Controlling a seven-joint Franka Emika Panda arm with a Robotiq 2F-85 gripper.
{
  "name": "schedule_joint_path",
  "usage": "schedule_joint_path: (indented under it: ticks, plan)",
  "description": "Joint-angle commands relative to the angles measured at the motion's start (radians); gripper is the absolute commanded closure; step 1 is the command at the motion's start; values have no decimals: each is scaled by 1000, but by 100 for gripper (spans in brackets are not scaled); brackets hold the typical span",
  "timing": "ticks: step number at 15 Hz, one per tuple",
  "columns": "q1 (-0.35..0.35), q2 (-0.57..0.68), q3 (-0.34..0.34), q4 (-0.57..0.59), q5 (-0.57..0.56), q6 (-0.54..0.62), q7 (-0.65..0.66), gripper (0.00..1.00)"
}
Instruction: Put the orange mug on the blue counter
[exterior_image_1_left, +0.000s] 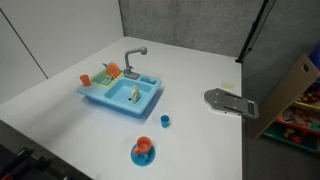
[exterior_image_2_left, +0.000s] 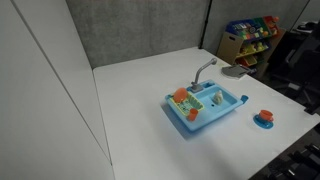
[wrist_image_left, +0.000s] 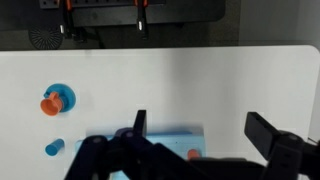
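The orange mug (exterior_image_1_left: 144, 146) stands on a small blue saucer (exterior_image_1_left: 143, 158) near the table's front edge, apart from the blue toy sink (exterior_image_1_left: 120, 95). It shows in both exterior views (exterior_image_2_left: 264, 116) and at the left of the wrist view (wrist_image_left: 50, 103). The sink's blue counter (exterior_image_2_left: 205, 112) lies in the table's middle; in the wrist view (wrist_image_left: 165, 136) it sits blurred between my fingers. My gripper (wrist_image_left: 203, 130) is open and empty, high above the table in front of the sink. The gripper does not show in the first exterior view, but does at the right edge of the second.
A small blue cup (exterior_image_1_left: 165, 120) stands between sink and mug, also in the wrist view (wrist_image_left: 53, 148). An orange item (exterior_image_1_left: 113, 70) sits in the sink's rack beside a grey tap (exterior_image_1_left: 133, 57). A grey flat object (exterior_image_1_left: 229, 102) lies at the table's edge. Toy shelves (exterior_image_2_left: 250, 38) stand beyond.
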Motion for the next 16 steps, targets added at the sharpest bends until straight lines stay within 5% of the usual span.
schedule_joint_path:
  ticks: [1,16]
  plan:
    - [-44,56,-41,72,-32,-45,2,0]
    - [-223,196,-241,88,-65,107,-16,0]
